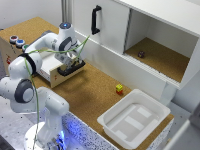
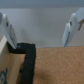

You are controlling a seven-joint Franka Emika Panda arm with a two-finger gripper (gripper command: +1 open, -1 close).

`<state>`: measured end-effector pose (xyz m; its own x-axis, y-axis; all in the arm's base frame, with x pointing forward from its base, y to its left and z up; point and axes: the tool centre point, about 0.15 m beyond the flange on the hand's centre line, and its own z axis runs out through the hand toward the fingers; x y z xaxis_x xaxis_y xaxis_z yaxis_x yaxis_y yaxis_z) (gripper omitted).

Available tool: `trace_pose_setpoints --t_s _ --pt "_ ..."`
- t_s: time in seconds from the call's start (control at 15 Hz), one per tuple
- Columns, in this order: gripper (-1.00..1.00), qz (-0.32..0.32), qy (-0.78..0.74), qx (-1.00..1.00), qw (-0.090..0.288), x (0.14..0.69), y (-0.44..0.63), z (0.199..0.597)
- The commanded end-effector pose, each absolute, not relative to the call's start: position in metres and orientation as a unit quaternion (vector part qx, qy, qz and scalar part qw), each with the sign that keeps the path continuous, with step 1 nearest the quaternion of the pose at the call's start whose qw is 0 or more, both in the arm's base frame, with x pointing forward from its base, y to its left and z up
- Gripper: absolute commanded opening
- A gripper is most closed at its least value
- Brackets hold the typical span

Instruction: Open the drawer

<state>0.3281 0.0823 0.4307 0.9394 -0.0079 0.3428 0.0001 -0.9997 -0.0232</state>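
The drawer [image 1: 49, 64] stands pulled out of the low cork-topped box [image 1: 27, 27], which carries coloured buttons [image 1: 17, 41]. The drawer's inside is pale, its sides tan, and a dark bar handle [image 1: 71, 70] runs along its front. My gripper [image 1: 74, 60] hangs just over the handle end of the drawer. In the wrist view the gripper [image 2: 39, 44] is open and holds nothing; its pale fingers [image 2: 71, 29] stand wide apart. The dark handle [image 2: 27, 59] and the tan drawer front [image 2: 7, 65] lie toward the left finger, the handle partly within the gap between the fingers.
A white plastic tub [image 1: 150, 107] sits on the cork counter [image 1: 92, 92] at the exterior view's right. A small yellow and red block [image 1: 119, 89] lies near it. Behind are a white cabinet door with a black vertical handle [image 1: 95, 20] and an open compartment holding a small dark object [image 1: 141, 54].
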Motion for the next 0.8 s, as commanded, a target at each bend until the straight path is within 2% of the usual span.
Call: trace_pose_setpoints --t_s 0.0,0.07,0.13,0.33,0.67,0.73 --pt "1.0 -0.159 0.023 -0.987 0.024 0.337 0.016 0.413" --pt "1.0 -0.163 0.041 -0.985 0.028 0.341 0.009 0.408" --pt "1.0 -0.166 0.06 -0.983 0.048 0.345 0.003 0.403" --pt "1.0 -0.157 0.098 -0.981 0.058 0.358 -0.024 0.392" --pt "1.0 -0.118 0.057 -0.991 0.038 0.389 -0.069 0.373" --pt "1.0 -0.115 0.051 -0.991 0.049 0.398 -0.081 0.366"
